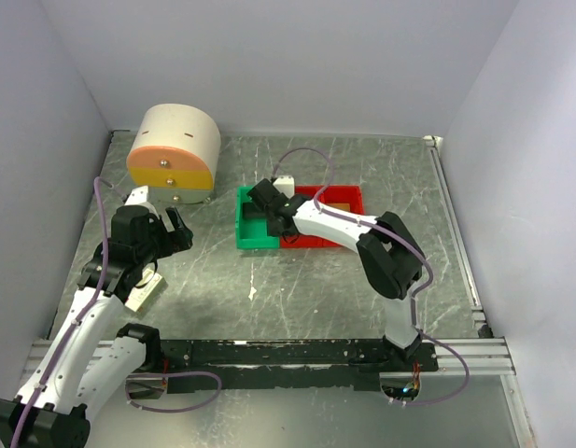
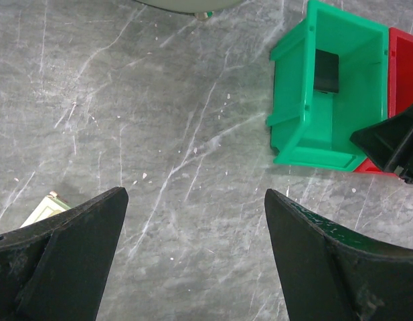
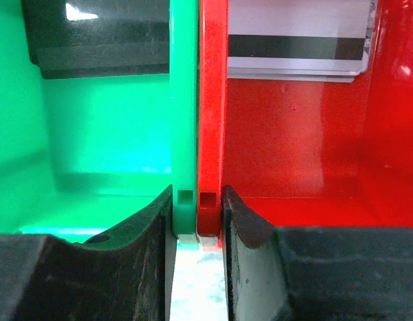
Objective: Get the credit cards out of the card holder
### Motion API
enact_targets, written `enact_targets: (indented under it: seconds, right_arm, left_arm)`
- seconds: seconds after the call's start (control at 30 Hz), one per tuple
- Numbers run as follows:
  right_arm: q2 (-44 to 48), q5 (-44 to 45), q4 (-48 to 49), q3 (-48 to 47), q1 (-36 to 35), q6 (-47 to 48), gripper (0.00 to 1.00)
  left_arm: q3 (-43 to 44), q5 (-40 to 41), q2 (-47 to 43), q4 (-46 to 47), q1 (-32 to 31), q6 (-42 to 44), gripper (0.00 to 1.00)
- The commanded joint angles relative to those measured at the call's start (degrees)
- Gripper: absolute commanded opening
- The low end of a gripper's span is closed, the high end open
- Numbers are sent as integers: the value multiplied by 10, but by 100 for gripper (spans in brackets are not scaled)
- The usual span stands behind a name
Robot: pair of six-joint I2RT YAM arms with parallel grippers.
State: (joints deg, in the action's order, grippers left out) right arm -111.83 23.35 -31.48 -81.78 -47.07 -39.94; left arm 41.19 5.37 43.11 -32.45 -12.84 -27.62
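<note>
Dark credit cards lie at the far end of the green bin [image 3: 92, 147]; they also show in the left wrist view [image 2: 326, 70]. A pale grey credit card [image 3: 296, 40] with a black stripe lies at the far end of the red bin [image 3: 293, 147]. My right gripper [image 3: 197, 197] straddles the two bins' touching walls, one finger in each bin, both pressed against the walls. In the top view it [image 1: 273, 219] covers the bins' middle. My left gripper [image 2: 196, 194] is open and empty over bare table, left of the green bin [image 2: 286, 120].
A round cream container [image 1: 175, 145] with an orange front stands at the back left. A cream box [image 1: 146, 293] lies under my left arm; its corner shows in the left wrist view [image 2: 45, 208]. White walls enclose the marbled table [image 1: 297, 289].
</note>
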Motion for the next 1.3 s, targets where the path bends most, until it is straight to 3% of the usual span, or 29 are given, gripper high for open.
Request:
enact_targets:
  seconds: [0.0,0.23,0.43,0.73,0.87,0.97,1.03,1.13,1.2,1.27]
  right_arm:
    - [-29,17,1,-55,-2,-55,27]
    - [-94,30,-19,-135,-2,-63,27]
    - [-90,15,-4,-120,-5,-60,28]
    - [-44,-6,7,-119,-6,-21,49]
    - [32,18,10,-94,-6,-2,68]
    - [110,65,12,-40,-4,-5,72]
    - [176,126,-35,-4,3,-46,74]
    - [269,199,-100,101,48,-116,79]
    - [341,158,-82,193,129,-110,80]
    - [402,90,-56,270,255,-82,80]
  left_arm:
    - [6,6,-6,3,6,1,95]
    - [6,3,-2,3,6,2,96]
    - [6,-2,-1,5,6,4,96]
    - [5,-3,-7,4,7,4,95]
    - [6,-6,-10,4,7,5,95]
    - [4,-12,-15,8,8,6,95]
    - [3,-15,-17,7,8,7,96]
    - [3,-20,-18,7,7,9,95]
    - [4,-21,-19,7,7,9,96]
    - [2,-24,-21,9,7,8,95]
